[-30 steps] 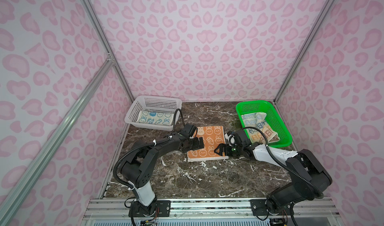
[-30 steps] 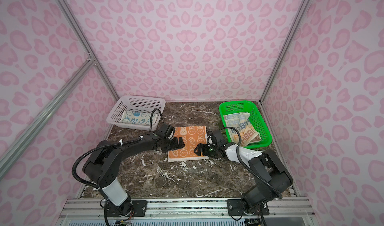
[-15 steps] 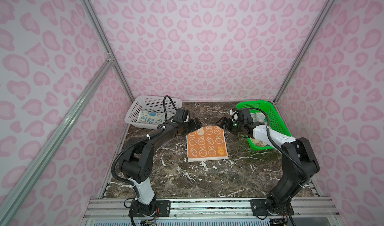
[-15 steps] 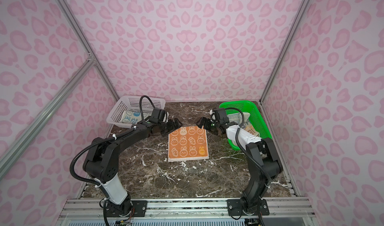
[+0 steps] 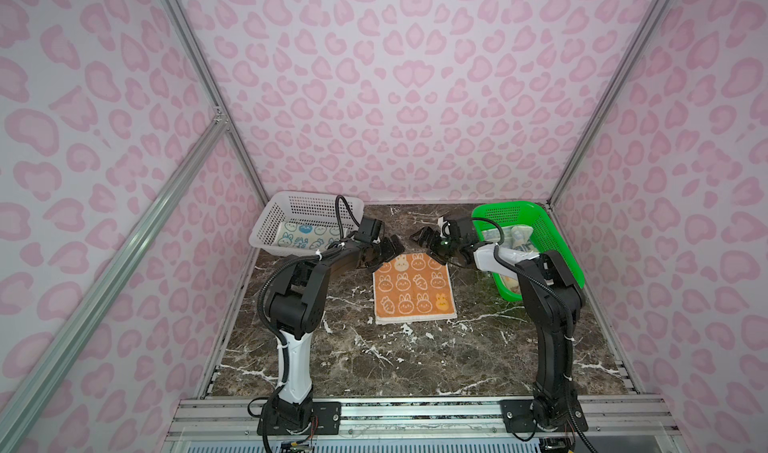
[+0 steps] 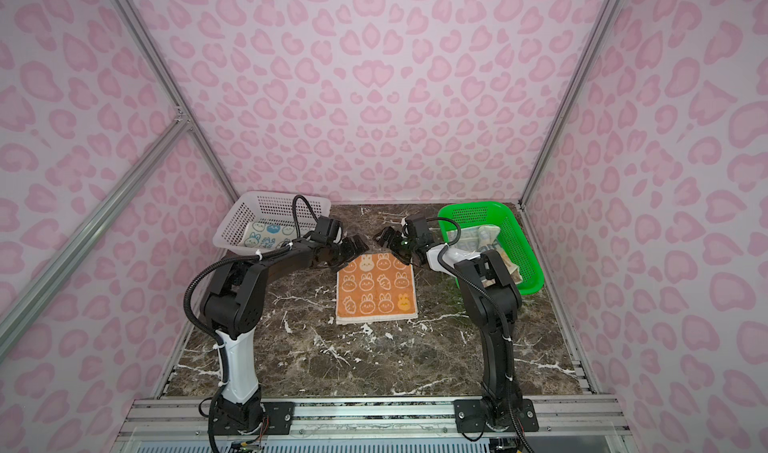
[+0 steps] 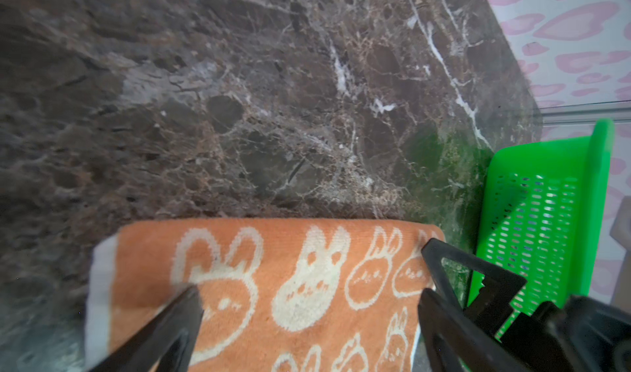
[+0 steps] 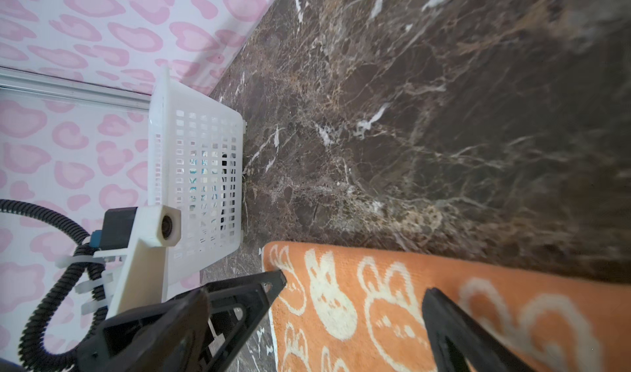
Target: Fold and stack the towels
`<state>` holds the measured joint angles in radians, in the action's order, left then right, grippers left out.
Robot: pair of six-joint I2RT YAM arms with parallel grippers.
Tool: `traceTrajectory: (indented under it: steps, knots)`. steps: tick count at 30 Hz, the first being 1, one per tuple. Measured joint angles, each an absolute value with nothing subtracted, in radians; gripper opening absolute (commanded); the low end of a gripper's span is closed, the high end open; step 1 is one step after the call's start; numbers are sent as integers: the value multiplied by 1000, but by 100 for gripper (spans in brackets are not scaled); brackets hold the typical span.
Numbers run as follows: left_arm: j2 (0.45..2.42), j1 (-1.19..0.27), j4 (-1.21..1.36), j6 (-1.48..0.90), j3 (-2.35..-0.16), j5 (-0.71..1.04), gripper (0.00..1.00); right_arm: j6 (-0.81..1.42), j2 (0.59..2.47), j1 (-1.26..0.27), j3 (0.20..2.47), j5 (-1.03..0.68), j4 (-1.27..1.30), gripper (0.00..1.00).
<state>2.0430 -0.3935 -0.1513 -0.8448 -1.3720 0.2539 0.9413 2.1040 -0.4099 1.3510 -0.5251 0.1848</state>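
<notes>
An orange towel (image 5: 413,288) (image 6: 376,288) printed with bunnies and carrots lies flat on the marble in both top views. Its far edge looks rounded like a fold in the left wrist view (image 7: 290,278). My left gripper (image 5: 390,248) (image 7: 309,291) hangs open over the towel's far left corner. My right gripper (image 5: 422,235) (image 8: 316,295) hangs open over the far right corner, facing the left one. Neither holds anything. A cream and blue towel (image 5: 305,237) lies in the white basket. Crumpled cream towels (image 5: 521,237) lie in the green basket, partly hidden by my right arm.
The white basket (image 5: 316,195) stands at the back left and the green basket (image 5: 505,206) at the back right, each close beside an arm. Pink patterned walls close in the back and both sides. Bare marble (image 5: 415,359) stretches from the towel to the front rail.
Both grippers have left the towel's sides, risen and moved back to its far edge, both still open. The orange towel has not moved.
</notes>
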Motion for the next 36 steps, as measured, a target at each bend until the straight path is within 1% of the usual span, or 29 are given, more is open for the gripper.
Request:
traceTrajectory:
  steps: [4, 10, 14, 29, 36]
  knots:
    - [2056, -387, -119, -836, -1364, 244, 100, 986, 2162, -410, 1352, -550, 239, 99]
    - [2051, -375, -23, -815, -1309, 244, 100, 984, 2177, -391, 1348, -570, 283, 99]
    - [2049, -366, 28, -805, -1283, 250, 100, 952, 2177, -372, 1349, -578, 270, 99]
    - [1997, -364, 154, -784, -1159, 253, 99, 744, 2125, -333, 1368, -542, 59, 99]
    - [1968, -395, 99, -767, -1155, 208, 98, 659, 2096, -333, 1383, -487, -53, 99]
